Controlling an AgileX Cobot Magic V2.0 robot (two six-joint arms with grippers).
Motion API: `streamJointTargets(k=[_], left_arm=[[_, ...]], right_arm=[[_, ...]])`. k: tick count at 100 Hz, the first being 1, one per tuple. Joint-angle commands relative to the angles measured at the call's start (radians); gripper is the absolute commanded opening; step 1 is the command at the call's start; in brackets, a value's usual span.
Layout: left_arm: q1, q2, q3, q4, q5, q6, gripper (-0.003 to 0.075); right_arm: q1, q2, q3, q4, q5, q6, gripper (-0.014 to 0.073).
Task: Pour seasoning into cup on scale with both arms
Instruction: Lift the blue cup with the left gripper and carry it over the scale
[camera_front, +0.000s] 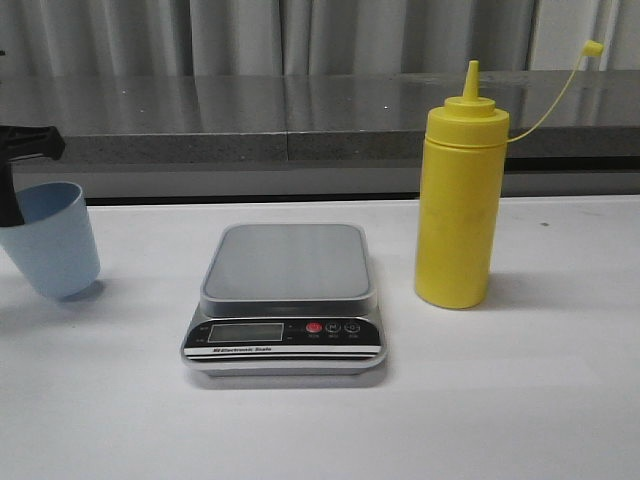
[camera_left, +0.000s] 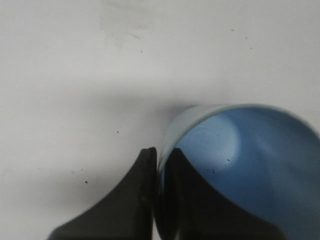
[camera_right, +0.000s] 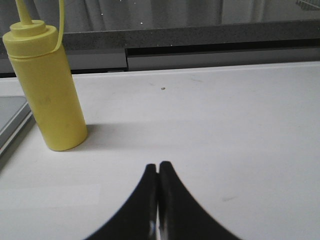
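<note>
The pale blue cup is at the far left, tilted and lifted a little off the table. My left gripper is shut on the cup's rim, one finger inside and one outside; the cup's blue inside looks empty. The scale sits in the middle with a bare grey platform. The yellow seasoning bottle stands upright to the right of the scale, its cap off and hanging on its tether. My right gripper is shut and empty, low over the table, to the right of the bottle.
A dark grey ledge and a curtain run along the back of the white table. The scale's edge shows beside the bottle in the right wrist view.
</note>
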Motion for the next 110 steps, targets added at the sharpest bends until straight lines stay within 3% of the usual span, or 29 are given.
streamJointTargets(k=[1, 32, 62, 110], left_arm=[[-0.006, -0.043, -0.068, -0.014, 0.034, 0.0, -0.002], [-0.125, -0.059, -0.298, -0.014, 0.239, 0.027, -0.002], [-0.298, -0.05, -0.443, -0.01, 0.247, 0.027, -0.002], [-0.431, 0.133, -0.571, 0.032, 0.352, 0.027, -0.002]], right_arm=[[-0.006, -0.02, -0.016, -0.004, -0.084, -0.006, -0.0068], [-0.006, -0.02, -0.016, -0.004, -0.084, -0.006, -0.0068], [-0.006, -0.02, -0.016, -0.004, -0.084, -0.006, -0.0068], [-0.006, -0.02, -0.016, -0.004, -0.084, -0.006, -0.0068]])
